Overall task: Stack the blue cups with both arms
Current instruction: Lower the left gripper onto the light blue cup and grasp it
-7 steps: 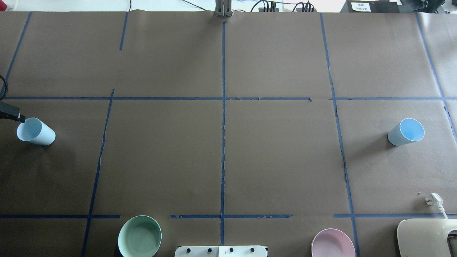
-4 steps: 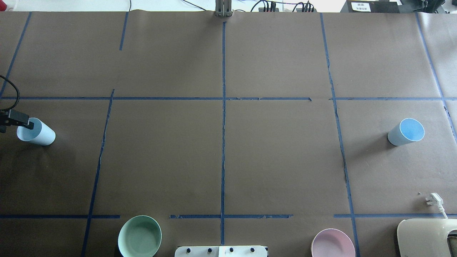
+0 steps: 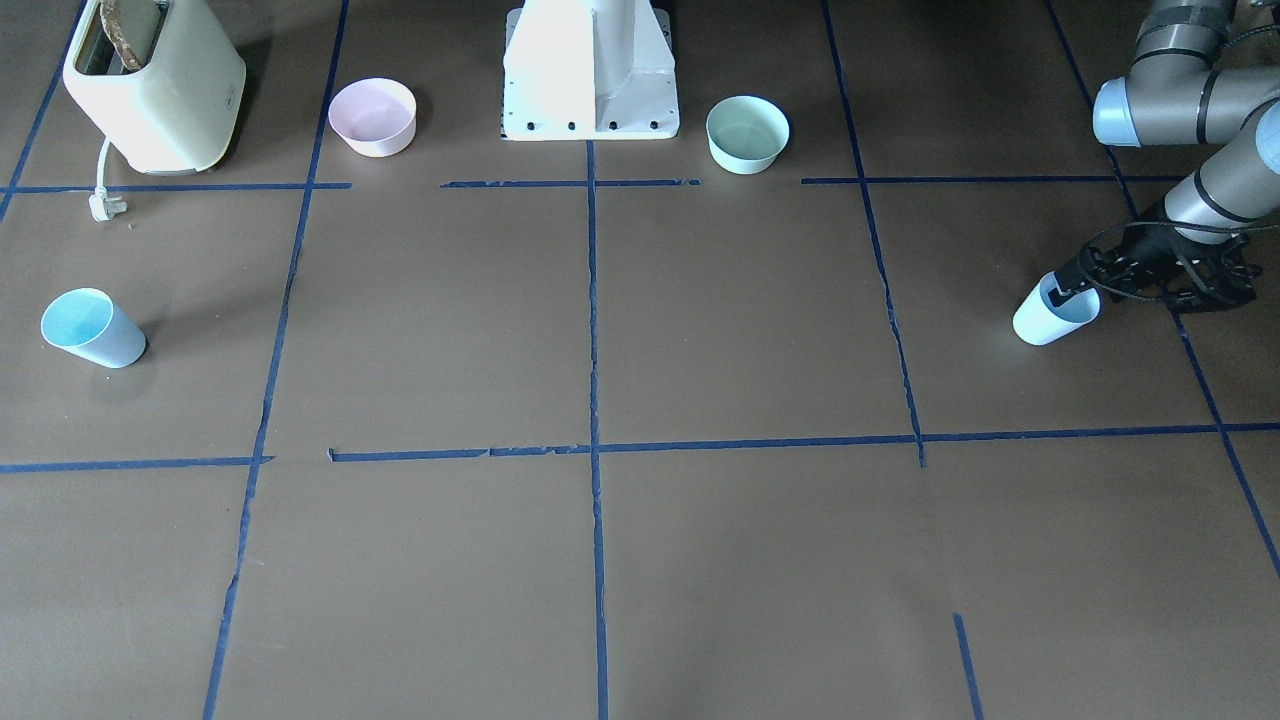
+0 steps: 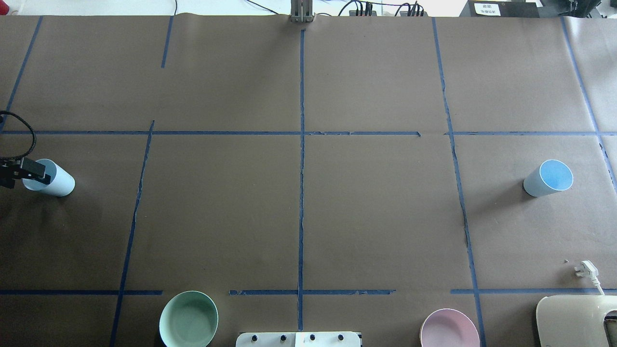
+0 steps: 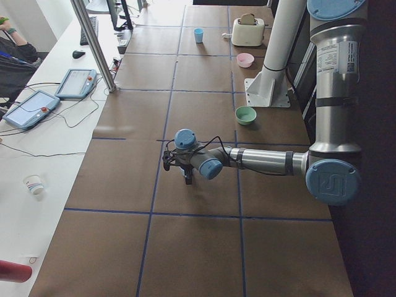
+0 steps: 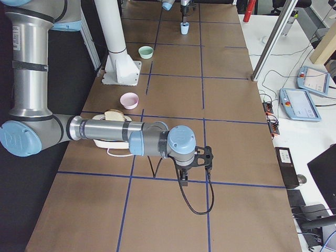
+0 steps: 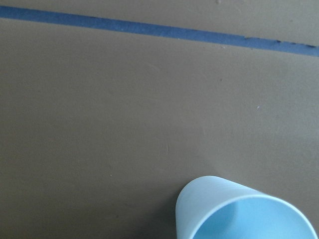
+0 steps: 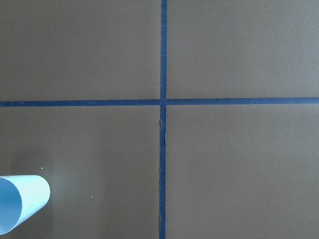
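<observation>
Matt brown paper (image 4: 376, 217), faintly creased, covers the table under scuffed blue tape (image 4: 301, 193); the blue cups (image 4: 547, 178) look like smooth satin plastic, the left arm (image 3: 1170, 108) brushed grey metal with glossier light-blue caps, and the toaster (image 3: 165, 90) shiny cream.

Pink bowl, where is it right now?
In the front-facing view, the pink bowl sits near the top left, on the robot's right side. It is between the cream toaster and the white pedestal.
</observation>
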